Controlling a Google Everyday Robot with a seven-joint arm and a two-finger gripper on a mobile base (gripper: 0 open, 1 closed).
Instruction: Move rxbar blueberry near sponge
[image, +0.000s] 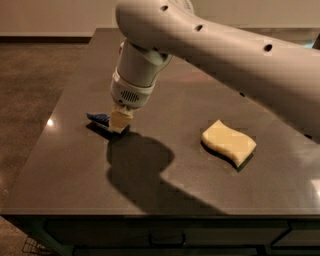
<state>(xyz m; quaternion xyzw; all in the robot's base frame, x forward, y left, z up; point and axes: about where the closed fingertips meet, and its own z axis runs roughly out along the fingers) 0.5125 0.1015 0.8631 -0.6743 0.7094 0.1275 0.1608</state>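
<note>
The rxbar blueberry (98, 118) is a small dark-blue wrapper. It sticks out to the left of my gripper (120, 121), just above the dark tabletop (165, 200), left of the middle. The gripper points down from the big pale arm (225, 55) and is shut on the right end of the wrapper, hiding that end. The sponge (228, 141), pale yellow with wavy edges and a dark underside, lies flat on the right part of the table, well to the right of the gripper.
The table's left edge (45, 135) drops off to a brown floor (30, 75). The arm casts a broad shadow (145, 165) on the table between the gripper and the front edge.
</note>
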